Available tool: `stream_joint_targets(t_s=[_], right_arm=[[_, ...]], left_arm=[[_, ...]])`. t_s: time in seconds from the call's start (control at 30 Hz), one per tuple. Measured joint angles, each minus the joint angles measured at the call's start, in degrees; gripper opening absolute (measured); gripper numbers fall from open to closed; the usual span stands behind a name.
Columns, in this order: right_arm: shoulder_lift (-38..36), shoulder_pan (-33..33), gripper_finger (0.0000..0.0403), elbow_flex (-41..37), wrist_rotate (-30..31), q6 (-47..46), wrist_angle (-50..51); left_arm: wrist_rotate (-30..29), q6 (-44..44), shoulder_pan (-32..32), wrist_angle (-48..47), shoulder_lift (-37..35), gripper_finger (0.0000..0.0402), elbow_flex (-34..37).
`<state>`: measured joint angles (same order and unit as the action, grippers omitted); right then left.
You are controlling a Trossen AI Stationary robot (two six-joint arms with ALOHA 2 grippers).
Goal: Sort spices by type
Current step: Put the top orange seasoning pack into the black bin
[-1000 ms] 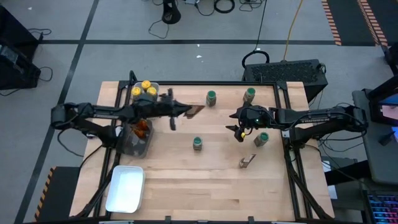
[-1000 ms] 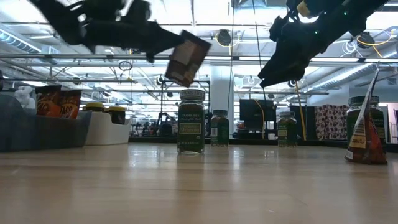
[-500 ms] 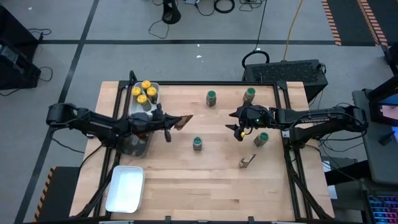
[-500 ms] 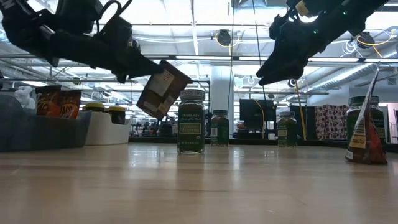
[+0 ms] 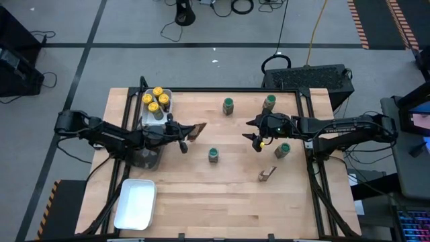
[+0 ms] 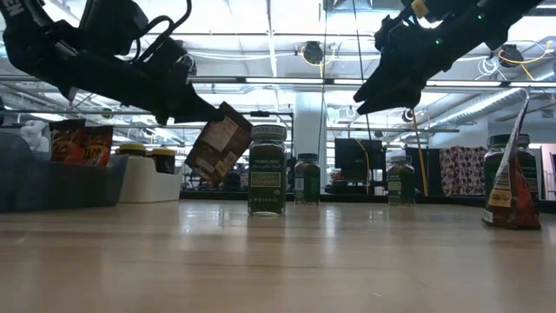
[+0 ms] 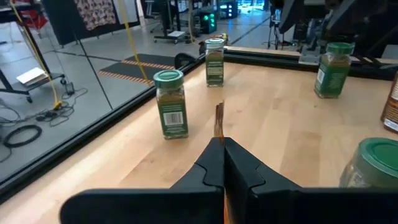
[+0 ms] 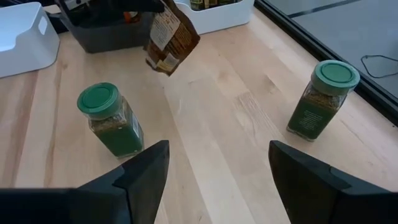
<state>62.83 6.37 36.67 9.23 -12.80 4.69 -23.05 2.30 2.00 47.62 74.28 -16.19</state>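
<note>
Lowered left end effector [image 6: 204, 111] pinching brown packet [image 6: 218, 143] near grey tray [image 5: 149, 158], right end effector [image 5: 257, 142] spread, hovering

Four little jars with green lids [image 5: 213, 154] stand upright, spread over the table [image 5: 228, 195]. Jars with yellow lids [image 5: 155, 99] sit together in a white tray [image 5: 167, 94]. One orange-brown packet [image 5: 196, 131] hangs tilted in the air. Another packet [image 5: 267, 174] stands alone near the table's right side.
</note>
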Motion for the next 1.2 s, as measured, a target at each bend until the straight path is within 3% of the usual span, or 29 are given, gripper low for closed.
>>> stream_joint_targets(t_s=[0.57, 1.03, 1.2], right_arm=[[0.00, 0.02, 0.0258, -0.01, -0.04, 0.44, 0.07], [0.00, 0.01, 0.0258, -0.01, -0.04, 0.44, 0.13], [0.00, 0.00, 0.0258, -0.01, -0.04, 0.44, 0.13]], left_arm=[[0.07, 1.88, 0.17, -0.74, 4.92, 0.0011, 0.00], [0.66, 1.84, 0.17, 0.00, 4.87, 0.0123, -0.03], [2.17, 1.27, 0.16, -0.46, 4.24, 0.0143, -0.04]])
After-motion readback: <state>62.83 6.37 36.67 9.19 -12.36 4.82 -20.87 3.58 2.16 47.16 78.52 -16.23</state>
